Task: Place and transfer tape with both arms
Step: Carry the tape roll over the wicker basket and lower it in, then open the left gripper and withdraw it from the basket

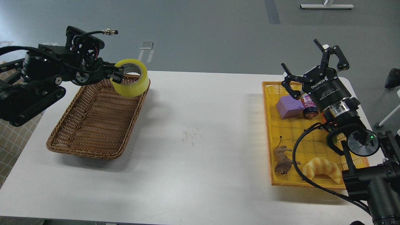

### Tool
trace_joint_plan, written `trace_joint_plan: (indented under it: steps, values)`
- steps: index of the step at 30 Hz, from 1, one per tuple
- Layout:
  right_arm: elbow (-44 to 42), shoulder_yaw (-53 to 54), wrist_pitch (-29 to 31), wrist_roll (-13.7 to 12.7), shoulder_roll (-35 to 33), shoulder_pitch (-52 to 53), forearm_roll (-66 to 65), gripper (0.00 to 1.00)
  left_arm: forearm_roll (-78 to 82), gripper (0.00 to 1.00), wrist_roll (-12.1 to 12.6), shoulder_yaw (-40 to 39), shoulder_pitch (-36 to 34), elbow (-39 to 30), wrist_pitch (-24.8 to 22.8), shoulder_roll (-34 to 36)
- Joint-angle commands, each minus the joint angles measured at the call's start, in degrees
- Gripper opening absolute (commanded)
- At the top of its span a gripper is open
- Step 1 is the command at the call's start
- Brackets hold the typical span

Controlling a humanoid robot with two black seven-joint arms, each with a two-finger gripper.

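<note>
The left gripper (116,74) pinches the yellow tape (131,78) through its core, holding the roll above the far right corner of the brown wicker basket (93,125). To set it down cleanly, the roll should come lower and nearer the basket's middle before release. Well right of the basket, the right gripper (312,62) hovers, fingers spread and empty.

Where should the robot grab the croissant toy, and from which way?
Across the fat middle of the croissant, coming straight down from above. It lies flat in the yellow tray with its tips curving toward the near rim, and the middle is widest. The toy animal beside it leaves little room sideways.
</note>
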Motion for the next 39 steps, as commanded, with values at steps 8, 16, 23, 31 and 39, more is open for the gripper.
trace_joint_plan:
  steps: [8, 16, 23, 31, 39]
  values:
    - [0.0, -0.04, 0.0, -0.02, 0.64, 0.19, 0.0, 1.0, -1.6, 0.0, -0.04, 0.0, 7.22, 0.96, 0.0, 4.01]
    - [0.0, -0.04, 0.0, 0.07, 0.64, 0.1, 0.0, 1.0, -1.78, 0.0, -0.4, 0.0, 10.04, 2.98, 0.0, 3.49]
    - [0.0, -0.04, 0.0, -0.02, 0.56, 0.1, 0.0, 1.0, -1.95, 0.0, -0.48, 0.0, 10.3, 4.48, 0.0, 2.87]
    - [0.0, 0.05, 0.0, 0.07, 0.56, 0.1, 0.0, 1.0, -3.62, 0.0, -0.4, 0.0, 11.53, 4.65, 0.0, 2.87]
    - [0.0, 0.05, 0.0, 0.07, 0.56, 0.1, 0.0, 1.0, -10.11, 0.47, 0.31, -0.09, 11.62, 4.65, 0.0, 3.05]
